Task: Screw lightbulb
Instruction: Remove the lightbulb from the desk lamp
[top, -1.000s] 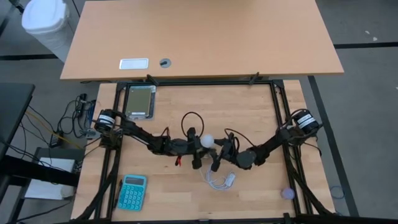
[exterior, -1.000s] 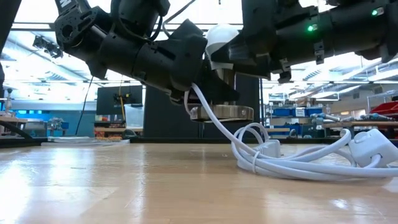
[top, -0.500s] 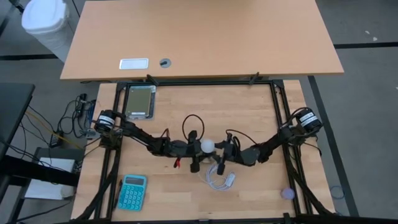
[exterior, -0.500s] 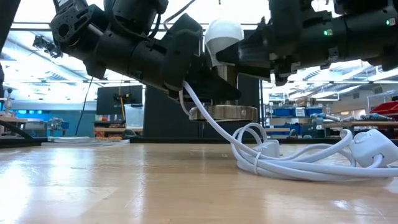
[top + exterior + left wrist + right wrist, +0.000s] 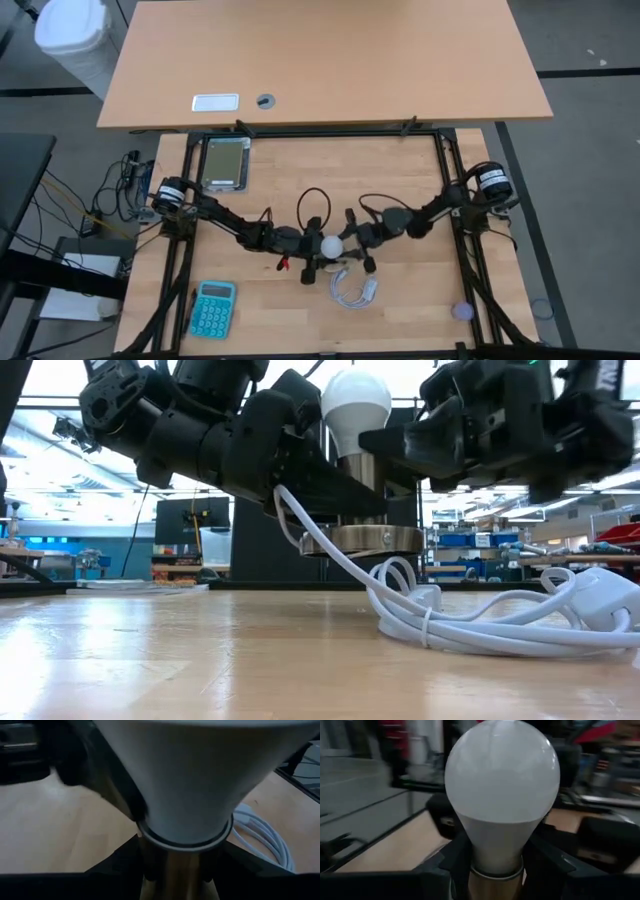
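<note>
White lightbulb (image 5: pixel 355 412) upright in socket (image 5: pixel 362 538) — bare wood table (image 5: pixel 400 180) behind.

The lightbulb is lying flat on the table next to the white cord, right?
Not quite. The lightbulb stands upright in the metal socket, held up above the table, with the white cord lying beside it. The low view shows this.

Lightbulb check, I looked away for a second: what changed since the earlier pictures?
The right hand swung in and shut beside the lightbulb, which drifted slightly nearer the table's front edge. The left hand keeps holding the socket clear of the table; calculator and cord stayed put.
</note>
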